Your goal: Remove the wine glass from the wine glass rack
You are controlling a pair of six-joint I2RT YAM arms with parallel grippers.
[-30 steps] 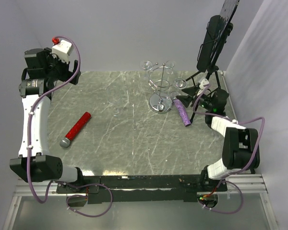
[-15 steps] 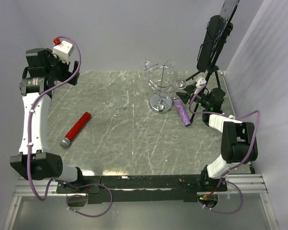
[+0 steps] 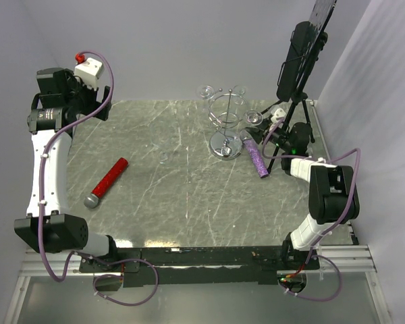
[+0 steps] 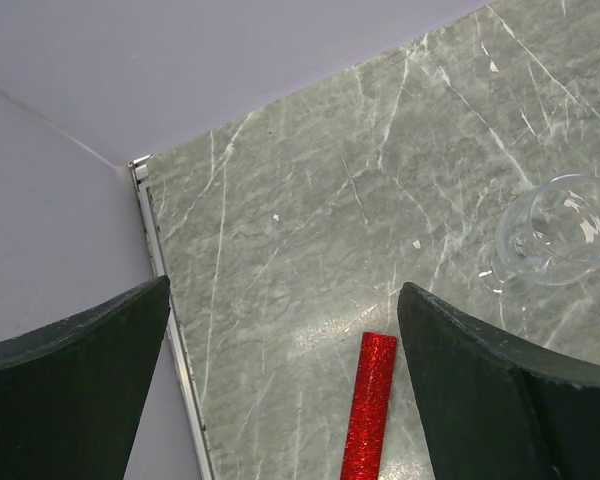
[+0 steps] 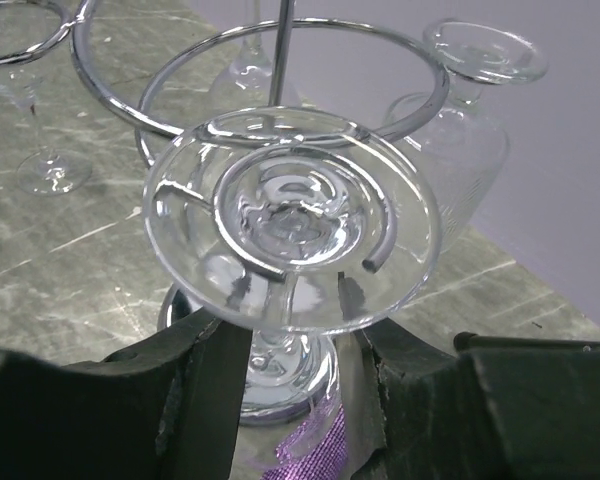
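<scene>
The chrome wine glass rack (image 3: pixel 224 127) stands at the back right of the table, with wine glasses hanging foot-up from its loops. One wine glass (image 3: pixel 254 118) hangs on the rack's right side. In the right wrist view its round foot (image 5: pixel 290 225) rests on a wire loop (image 5: pixel 383 250), and its stem runs down between my fingers. My right gripper (image 3: pixel 270 130) (image 5: pixel 285 340) is closing, one finger on each side of the stem, not touching it. My left gripper (image 3: pixel 94 101) (image 4: pixel 280 400) is open and empty, high at the back left.
A purple glitter microphone (image 3: pixel 255 156) lies right of the rack base, below my right gripper. A black tripod stand (image 3: pixel 297 61) rises at the back right. A red microphone (image 3: pixel 106 182) lies at the left. A loose glass (image 3: pixel 163 156) (image 4: pixel 555 235) is on the table mid-left.
My right gripper has moved up and left towards the rack, closing in on the glass on its right side. The left arm has barely moved.
</scene>
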